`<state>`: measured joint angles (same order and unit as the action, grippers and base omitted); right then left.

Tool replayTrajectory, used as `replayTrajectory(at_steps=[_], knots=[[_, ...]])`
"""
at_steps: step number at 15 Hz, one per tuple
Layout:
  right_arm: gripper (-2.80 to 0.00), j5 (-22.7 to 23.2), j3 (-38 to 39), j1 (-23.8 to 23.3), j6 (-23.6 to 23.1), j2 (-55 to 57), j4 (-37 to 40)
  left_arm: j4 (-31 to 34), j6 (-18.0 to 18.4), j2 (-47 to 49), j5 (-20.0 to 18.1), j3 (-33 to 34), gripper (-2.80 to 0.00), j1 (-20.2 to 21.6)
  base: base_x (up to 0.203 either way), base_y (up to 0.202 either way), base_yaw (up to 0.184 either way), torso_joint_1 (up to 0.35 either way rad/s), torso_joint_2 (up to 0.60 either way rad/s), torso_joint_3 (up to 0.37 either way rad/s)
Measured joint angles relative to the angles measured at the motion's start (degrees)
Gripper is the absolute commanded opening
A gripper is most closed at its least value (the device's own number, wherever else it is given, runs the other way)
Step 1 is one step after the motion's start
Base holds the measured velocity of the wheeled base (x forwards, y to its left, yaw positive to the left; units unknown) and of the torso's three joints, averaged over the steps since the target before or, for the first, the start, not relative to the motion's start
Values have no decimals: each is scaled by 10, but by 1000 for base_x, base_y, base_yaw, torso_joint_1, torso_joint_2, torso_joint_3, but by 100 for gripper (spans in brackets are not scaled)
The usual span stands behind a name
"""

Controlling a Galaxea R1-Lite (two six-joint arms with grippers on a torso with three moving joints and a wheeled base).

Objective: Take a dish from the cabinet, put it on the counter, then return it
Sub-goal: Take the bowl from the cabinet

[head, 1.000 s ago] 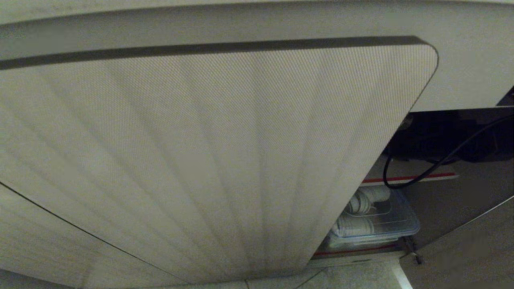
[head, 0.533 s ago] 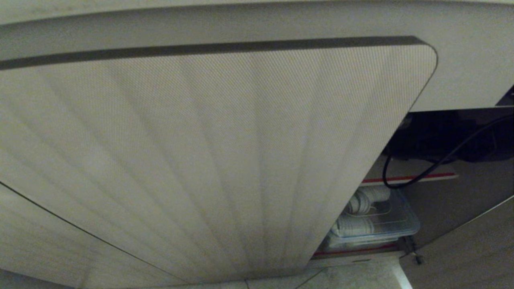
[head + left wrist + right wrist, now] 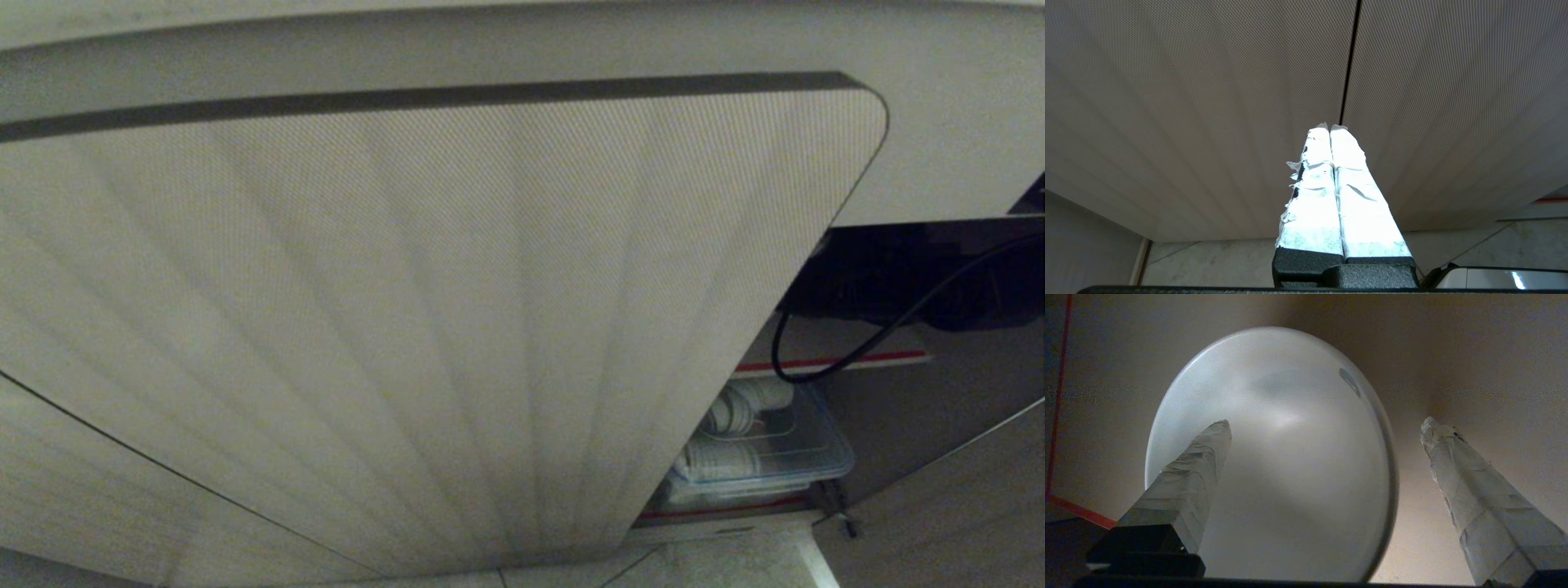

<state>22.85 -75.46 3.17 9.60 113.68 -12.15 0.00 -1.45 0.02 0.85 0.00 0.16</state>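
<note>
My right gripper is spread as wide as it goes, and nothing is pinched in it. In the right wrist view one taped finger rises at lower left, overlapping the dish, while the other finger stands at the right edge, apart from the rim. The dish fills the centre of that frame, a white bowl with a small blue-grey mark near its rim at upper right. It sits inside the cabinet, with a red shelf edge running down the far left of the frame.

My left gripper is pressed together, its two white-taped fingers meeting at the centre of the left wrist view, in front of the seam between two fluted doors.

In the head view the fluted cabinet door covers most of the frame. At right the cabinet stands open, a black cable loops across it, and a clear plastic box sits at lower right. Only my right arm shows there.
</note>
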Motion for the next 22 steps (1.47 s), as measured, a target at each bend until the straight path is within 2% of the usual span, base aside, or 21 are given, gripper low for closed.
replayTrajectory(at_steps=[15, 16, 22], knots=[[0, -1, 1, -2, -2, -1, 1, 0, 0, 0, 0, 0, -280, 0, 0, 0, 0, 0, 0, 0], [-280, -1, 1, -2, -2, -1, 1, 0, 0, 0, 0, 0, -280, 0, 0, 0, 0, 0, 0, 0], [-280, -5, 3, -3, -2, -3, -1, 0, 0, 0, 0, 0, -280, 0, 0, 0, 0, 0, 0, 0]])
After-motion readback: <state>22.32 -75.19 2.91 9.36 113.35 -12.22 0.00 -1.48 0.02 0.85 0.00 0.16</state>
